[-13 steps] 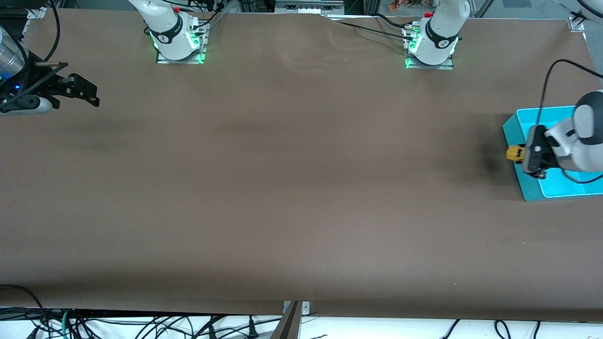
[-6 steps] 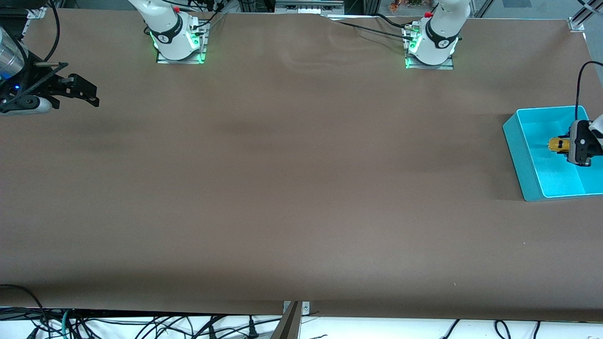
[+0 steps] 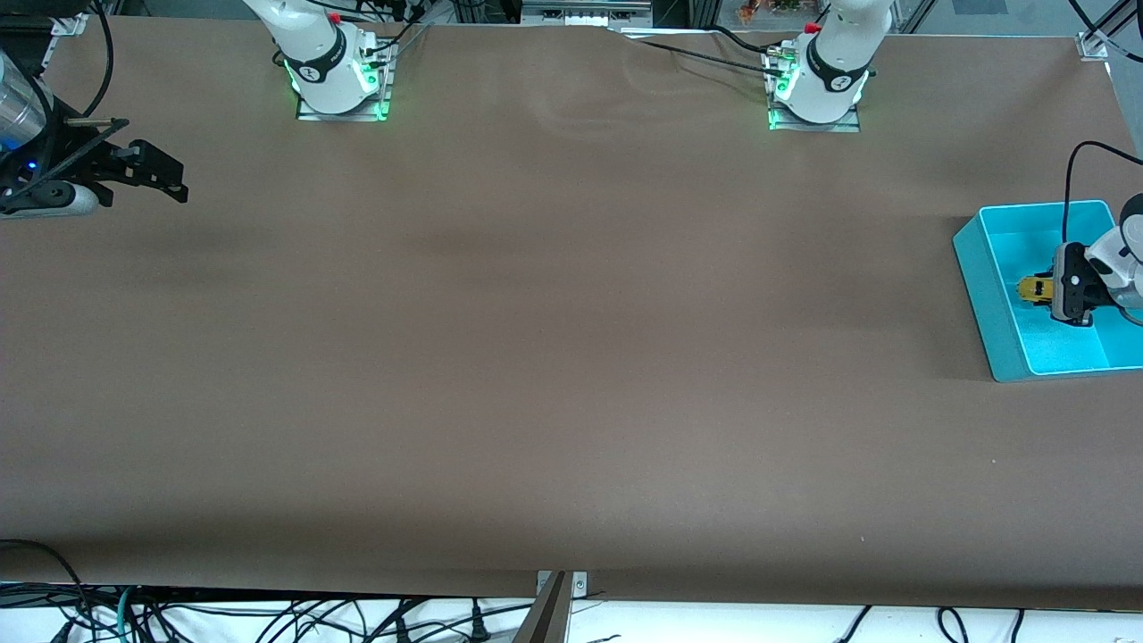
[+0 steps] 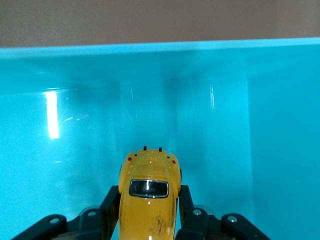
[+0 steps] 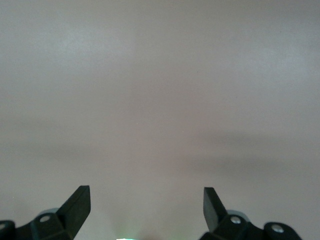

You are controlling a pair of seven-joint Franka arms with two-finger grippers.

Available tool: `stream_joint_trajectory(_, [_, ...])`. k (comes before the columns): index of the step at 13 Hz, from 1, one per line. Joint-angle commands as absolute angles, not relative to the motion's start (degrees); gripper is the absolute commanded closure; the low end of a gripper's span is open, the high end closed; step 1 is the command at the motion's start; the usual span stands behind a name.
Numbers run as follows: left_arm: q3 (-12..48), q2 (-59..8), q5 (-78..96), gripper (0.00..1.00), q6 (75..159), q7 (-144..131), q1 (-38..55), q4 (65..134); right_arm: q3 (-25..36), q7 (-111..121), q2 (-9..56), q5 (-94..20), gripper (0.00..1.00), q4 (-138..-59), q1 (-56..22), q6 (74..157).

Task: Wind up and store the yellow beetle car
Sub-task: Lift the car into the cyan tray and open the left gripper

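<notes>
Yellow beetle car (image 4: 149, 197), a tiny bright toy with a rounded glossy body, is clamped between the two black fingers (image 4: 110, 205) of the left gripper (image 3: 1047, 292). In the left wrist view the car's dark window with a pale frame faces up. Two small red dots sit near the rounded end that points away from the gripper, and two short black studs stick out at that end. Faint dark scuffs mark the paint closer to the gripper. One finger presses each side of the body.

In the front view the car (image 3: 1036, 288) shows as a small yellow shape with dark patches. It hangs over the inside of a bin (image 3: 978, 286), an open turquoise box at the left arm's end of the table (image 3: 554, 357). Whether the wheels touch the bin floor cannot be told. Turquoise floor and walls show around the car in the left wrist view.

The right gripper (image 3: 147, 170) hangs over the brown table at the right arm's end, well apart from the bin, waiting. Its fingertips (image 5: 80, 202) stand wide apart with nothing between them, and only bare table surface lies below.
</notes>
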State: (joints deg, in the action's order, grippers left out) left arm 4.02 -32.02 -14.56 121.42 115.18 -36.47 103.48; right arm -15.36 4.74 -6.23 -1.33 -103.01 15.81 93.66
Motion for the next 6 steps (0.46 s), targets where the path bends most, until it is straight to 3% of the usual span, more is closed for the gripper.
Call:
stream_joint_trajectory(1, [5.3, -28.1, -15.5, 0.00, 120.3, 116.1, -37.2, 104.2, -15.3, 4.1, -5.5, -1.2, 0.00, -101.3, 15.8, 92.2])
stream_joint_trajectory(4, [10.4, -22.1, -15.2, 0.00, 114.7, 113.7, -37.0, 102.4, -15.3, 4.2, -5.5, -1.2, 0.00, -101.3, 15.8, 92.1])
stream_joint_trajectory(6, [14.6, -19.6, -14.9, 0.00, 106.0, 108.6, -36.9, 98.3, -15.4, 4.1, -5.6, -1.3, 0.00, -101.3, 15.8, 91.8])
